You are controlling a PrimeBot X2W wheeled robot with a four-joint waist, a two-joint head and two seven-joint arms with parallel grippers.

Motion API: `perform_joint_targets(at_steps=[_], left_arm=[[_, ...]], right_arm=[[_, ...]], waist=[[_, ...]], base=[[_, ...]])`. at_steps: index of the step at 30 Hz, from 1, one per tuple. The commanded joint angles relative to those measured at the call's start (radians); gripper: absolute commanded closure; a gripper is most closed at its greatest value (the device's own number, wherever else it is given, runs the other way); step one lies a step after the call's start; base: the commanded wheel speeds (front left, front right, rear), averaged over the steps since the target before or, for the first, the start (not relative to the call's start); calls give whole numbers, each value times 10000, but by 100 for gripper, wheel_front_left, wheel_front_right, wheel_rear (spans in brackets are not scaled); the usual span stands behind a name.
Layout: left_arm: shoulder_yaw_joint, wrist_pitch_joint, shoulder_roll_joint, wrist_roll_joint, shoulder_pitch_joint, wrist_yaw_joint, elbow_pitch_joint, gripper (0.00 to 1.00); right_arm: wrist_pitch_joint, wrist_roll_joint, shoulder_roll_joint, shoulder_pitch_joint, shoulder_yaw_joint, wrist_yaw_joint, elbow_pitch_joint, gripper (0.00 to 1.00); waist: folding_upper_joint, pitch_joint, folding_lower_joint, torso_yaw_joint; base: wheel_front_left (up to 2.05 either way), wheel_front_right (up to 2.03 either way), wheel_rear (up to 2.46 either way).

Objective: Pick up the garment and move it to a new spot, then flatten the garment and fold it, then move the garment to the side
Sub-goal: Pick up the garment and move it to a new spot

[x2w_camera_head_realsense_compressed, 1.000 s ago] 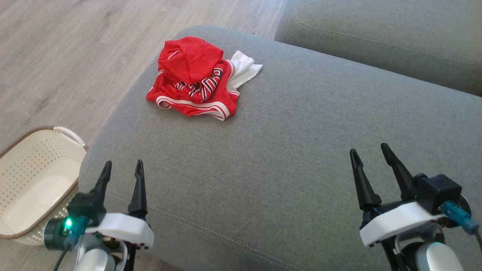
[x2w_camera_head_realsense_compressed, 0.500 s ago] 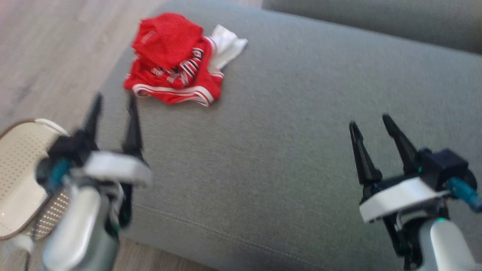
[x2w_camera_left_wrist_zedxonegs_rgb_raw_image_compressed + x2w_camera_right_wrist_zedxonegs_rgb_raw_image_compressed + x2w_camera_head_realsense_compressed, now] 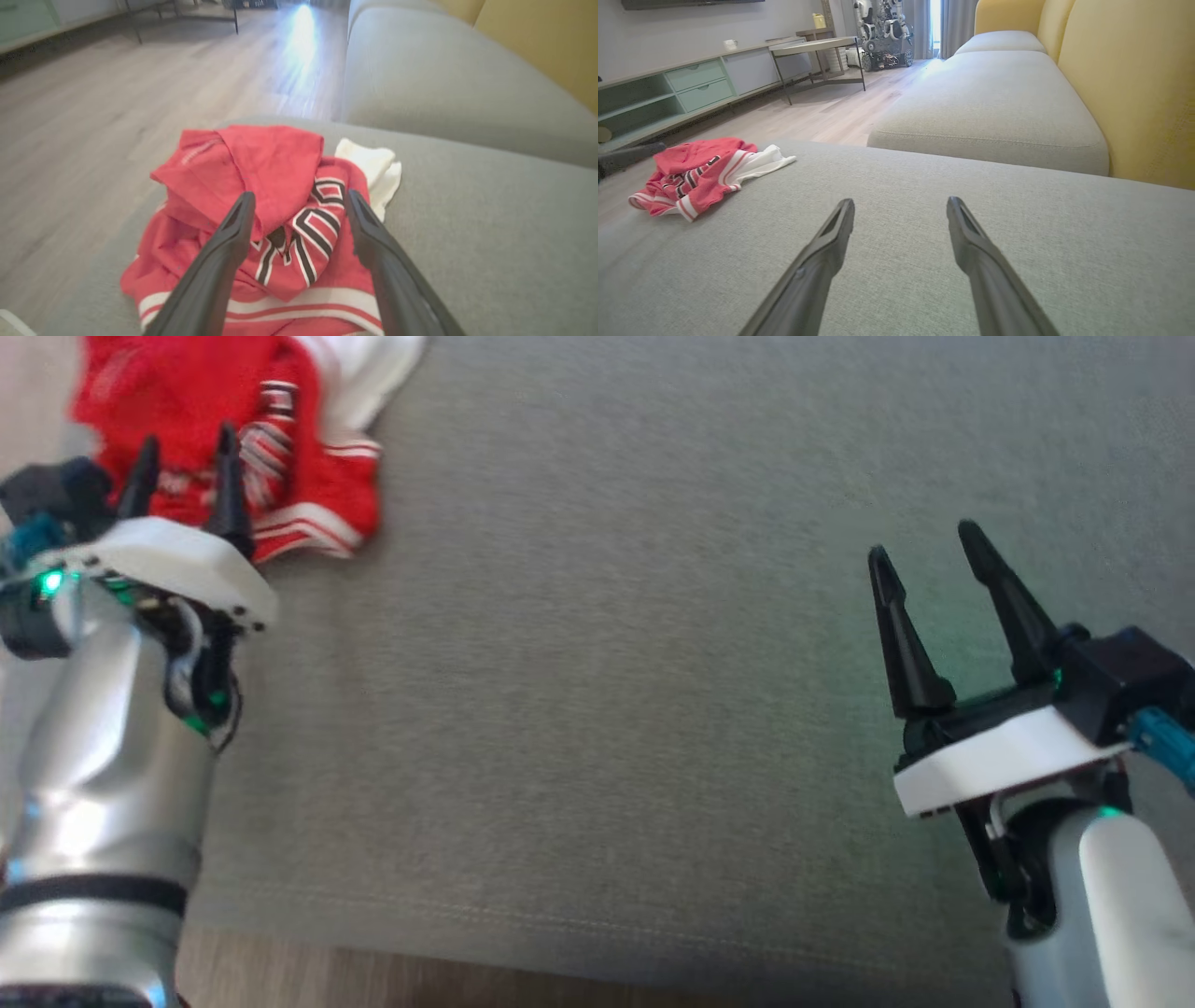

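The garment [image 3: 299, 448] is a crumpled red jersey with white trim and black-and-white lettering, lying at the far left corner of a grey sofa cushion [image 3: 607, 663]. It also appears in the left wrist view as garment [image 3: 280, 186] and in the right wrist view as garment [image 3: 700, 172]. My left gripper [image 3: 182, 453] is open, its fingertips [image 3: 245, 205] hovering just over the near part of the jersey. My right gripper [image 3: 924, 546] is open above bare cushion far to the right, gripper [image 3: 901, 207] holding nothing.
A second grey seat cushion [image 3: 994, 107] lies beyond, with yellow backrests [image 3: 1134, 84] on the right. Wooden floor [image 3: 93, 102] borders the cushion on the left and front. A sideboard [image 3: 691, 84] and a side table [image 3: 817, 46] stand across the room.
The camera has tilted down and shifted, so the whole scene slid up and left. My left arm has reached forward from the near cushion edge to the jersey. The right gripper stayed open.
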Motion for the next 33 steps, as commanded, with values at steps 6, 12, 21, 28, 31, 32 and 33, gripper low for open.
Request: perform_joint_targets(at_steps=[6,12,21,28,31,32,33], left_arm=[[417,680,564,-395,-1195,-522,1958,0],[346,1929,398,-813,-1670,-1077,3837,0],[-25,1287,466,-620,-1823,-1188,4499,100],[-265,-421,605,-245,-1774,-943,4043,100],[-389,-650,710,-58,-1621,-944,3556,100],[-411,-693,762,7,-1544,-907,3332,100],[-429,-723,812,80,-1449,-853,3050,100]], right_arm=[[-246,-14,-14,-458,294,39,-237,0],[-415,82,53,-504,332,39,0,0],[-553,179,116,-432,196,39,243,0],[-601,203,157,-87,-62,39,350,0],[-601,240,185,145,-183,39,376,0],[-604,247,195,226,-214,39,384,0],[-602,261,206,316,-246,39,388,0]], waist=[[0,775,0,-878],[0,789,0,-1059],[0,230,0,-995],[0,-777,0,-777],[0,-1249,0,-710],[0,-1406,0,-700],[0,-1559,0,-689]], base=[[0,0,0],[0,0,0],[0,0,0],[0,0,0],[0,0,0],[0,0,0],[0,0,0]])
